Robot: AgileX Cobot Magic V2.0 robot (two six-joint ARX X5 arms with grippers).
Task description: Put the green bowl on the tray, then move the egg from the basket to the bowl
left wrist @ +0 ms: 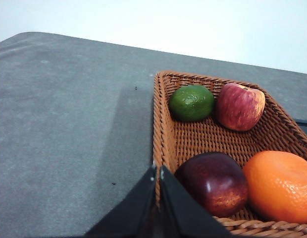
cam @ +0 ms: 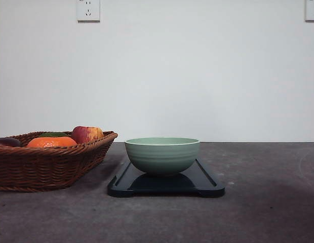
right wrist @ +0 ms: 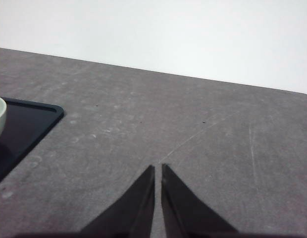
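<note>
Left gripper (left wrist: 157, 171) is hanging over the near rim of the basket (cam: 50, 164), fingers pressed together with nothing between them; right gripper (right wrist: 158, 171) is hovering well short of the tray, facing bare table (cam: 263, 202), fingers likewise closed and empty. The green bowl (cam: 162, 154) is sitting upright at the middle of the tray (cam: 207, 187), so the first step looks done. No egg is showing among the contents: a lime (left wrist: 191, 102) and a red apple (left wrist: 240, 106) are lying at the far corner, a dark plum-coloured fruit (left wrist: 213, 182) and an orange (left wrist: 281, 186) are crowding the near edge. Main risk, as I judge it: a wrong pick, since the egg may be hiding behind the round fruit. Closed fingers descending could also catch the braided rim and drag the basket, or nudge fruit out. The table is grey and mottled, showing faint scuff lines. A plain white wall (cam: 197, 76) is standing behind, carrying two sockets (cam: 88, 9).
</note>
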